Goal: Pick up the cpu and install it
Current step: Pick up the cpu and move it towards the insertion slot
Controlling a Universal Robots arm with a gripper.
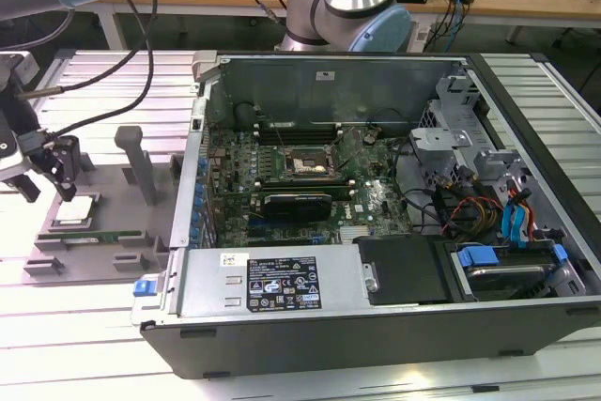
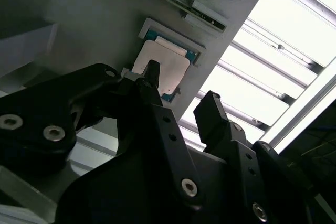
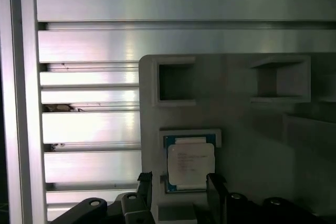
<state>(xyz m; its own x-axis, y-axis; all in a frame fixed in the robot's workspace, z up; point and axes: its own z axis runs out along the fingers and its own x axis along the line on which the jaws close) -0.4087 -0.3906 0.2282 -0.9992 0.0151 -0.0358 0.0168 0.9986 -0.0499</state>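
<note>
Locate the small flat square cpu (image 1: 73,210), silver-grey plate up, at the exterior view's left, well apart from the open black metal computer case (image 1: 376,232). Seated flat in a square pocket of the grey moulded plastic holder (image 1: 103,190) on the ribbed aluminium surface (image 1: 113,82); judged so placed to fix its position and leave its edges reachable. Read the black two-fingered pincer (image 1: 47,190) as about half open, holding nothing, hanging close above the chip. Straddling it in the first wrist view, one finger to each side, probably to line up an edge grip. Cannot tell whether touching.
</note>
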